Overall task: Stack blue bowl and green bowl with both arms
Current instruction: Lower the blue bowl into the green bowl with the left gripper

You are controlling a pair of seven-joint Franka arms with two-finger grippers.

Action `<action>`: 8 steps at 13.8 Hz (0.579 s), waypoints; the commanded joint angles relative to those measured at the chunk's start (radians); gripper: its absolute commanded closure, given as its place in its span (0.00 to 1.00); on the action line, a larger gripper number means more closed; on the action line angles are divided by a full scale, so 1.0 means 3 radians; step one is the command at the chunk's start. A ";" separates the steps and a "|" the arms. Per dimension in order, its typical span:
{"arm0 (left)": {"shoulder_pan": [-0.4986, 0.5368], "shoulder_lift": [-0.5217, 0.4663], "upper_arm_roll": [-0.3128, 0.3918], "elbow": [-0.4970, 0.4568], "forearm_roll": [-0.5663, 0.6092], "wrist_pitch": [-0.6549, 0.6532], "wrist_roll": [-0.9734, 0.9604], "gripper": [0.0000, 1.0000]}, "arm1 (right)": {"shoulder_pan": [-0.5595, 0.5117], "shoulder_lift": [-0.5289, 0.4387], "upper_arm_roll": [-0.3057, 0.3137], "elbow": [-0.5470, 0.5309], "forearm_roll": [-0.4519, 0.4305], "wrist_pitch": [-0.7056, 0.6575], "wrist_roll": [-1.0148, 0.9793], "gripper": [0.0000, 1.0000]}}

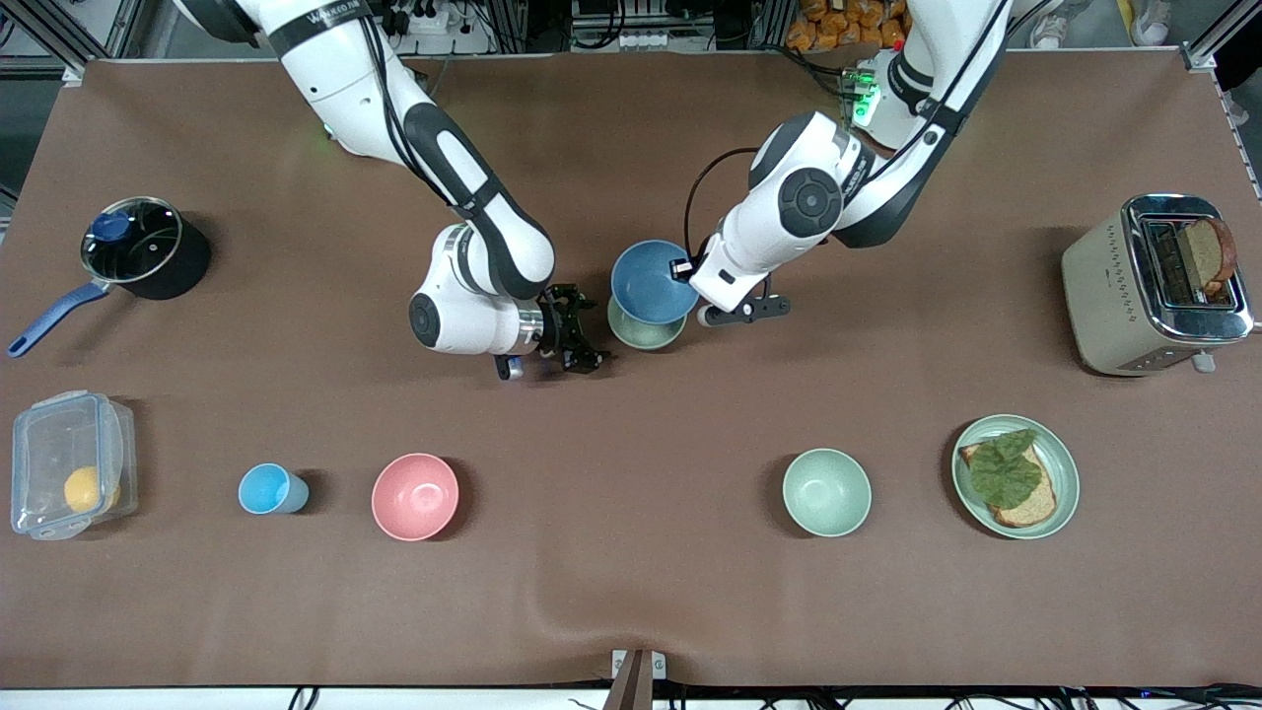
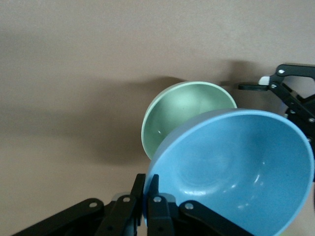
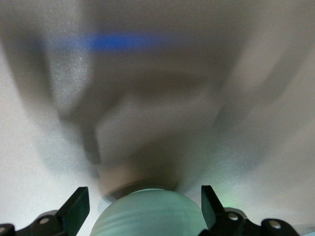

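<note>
1. Blue plastic first: your left hand (image 2: 147, 206) is clamped on the rim of the blue bowl (image 1: 649, 281) and has it up in the air, tilted, right over the green bowl (image 1: 646, 330) that sits mid-bench between the two arms.
2. From the left wrist view the blue bowl (image 2: 236, 172) covers part of the green bowl (image 2: 184, 115), so they're lined up roughly but not nested yet. I can't tell if they touch.
3. Your right hand (image 1: 575, 340) sits low just beside the green bowl, toward the right arm's end of the bench, fingers spread wide and holding nothing. The right wrist view shows the green bowl (image 3: 147, 214) between the open fingers (image 3: 76, 206), so it looks set to steady it.
4. Handling guess: both bowls look like light, stiff matte plastic, not fragile, but the smooth walls could slip in a pinch. The rim is the sensible place to hold, one finger inside and one outside, like you're doing.
5. A light green bowl will probably skate when the blue one drops in, so bracing it seems worth it.
6. Don't mix it up with the second green bowl (image 1: 826, 491) nearer the front camera, or the pink bowl (image 1: 415, 496).
</note>
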 commanded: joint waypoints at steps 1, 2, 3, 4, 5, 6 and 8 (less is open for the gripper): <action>-0.0045 0.0154 0.0007 0.0078 0.0179 0.0058 -0.0144 1.00 | 0.0009 0.0010 0.0012 0.0003 0.0104 0.0029 -0.0082 0.00; -0.0045 0.0174 0.0007 0.0088 0.0210 0.0088 -0.0165 1.00 | 0.0009 0.0010 0.0012 0.0003 0.0109 0.0029 -0.0082 0.00; -0.0050 0.0225 0.0007 0.0088 0.0256 0.0104 -0.0195 1.00 | 0.0009 0.0010 0.0012 0.0003 0.0104 0.0029 -0.0082 0.00; -0.0070 0.0256 0.0007 0.0088 0.0312 0.0114 -0.0216 1.00 | 0.0009 0.0015 0.0012 0.0003 0.0109 0.0029 -0.0082 0.00; -0.0076 0.0287 0.0007 0.0088 0.0333 0.0114 -0.0246 1.00 | 0.0009 0.0010 0.0012 0.0003 0.0109 0.0029 -0.0082 0.00; -0.0101 0.0297 0.0007 0.0088 0.0353 0.0114 -0.0282 1.00 | 0.0009 0.0010 0.0012 0.0003 0.0104 0.0029 -0.0082 0.00; -0.0127 0.0333 0.0007 0.0093 0.0399 0.0114 -0.0323 1.00 | 0.0009 0.0010 0.0012 0.0003 0.0104 0.0029 -0.0082 0.00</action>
